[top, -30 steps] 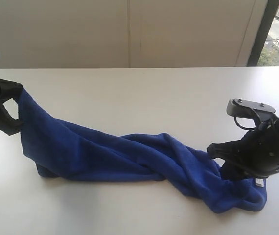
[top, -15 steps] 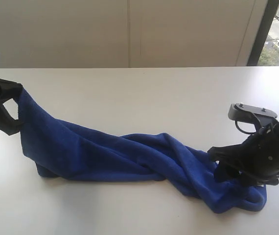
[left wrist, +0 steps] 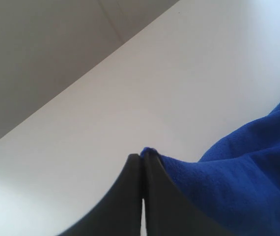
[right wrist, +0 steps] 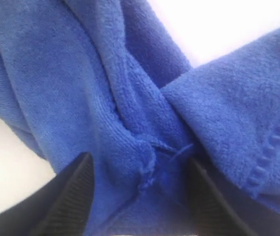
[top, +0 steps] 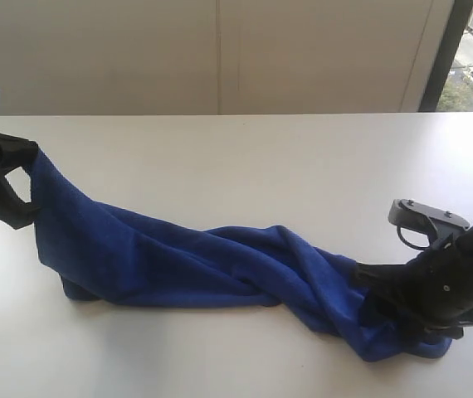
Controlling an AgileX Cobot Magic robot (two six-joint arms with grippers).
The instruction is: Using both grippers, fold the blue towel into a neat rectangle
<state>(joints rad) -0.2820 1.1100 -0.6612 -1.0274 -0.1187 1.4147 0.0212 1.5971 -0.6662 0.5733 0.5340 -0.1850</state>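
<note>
While left fingers [left wrist: 160, 206] clamp one corner, blue towel [top: 220, 257] a twisted rope (right fingers [right wrist: 76, 191] apart, astride it).

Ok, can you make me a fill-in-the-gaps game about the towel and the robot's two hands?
1. The towel is the colour ____.
2. The left hand is pinched ____ on a corner of the towel, holding it up.
3. The right hand has its jaws ____, one on each side of a bunch of towel.
Missing words: blue, shut, open.
</note>
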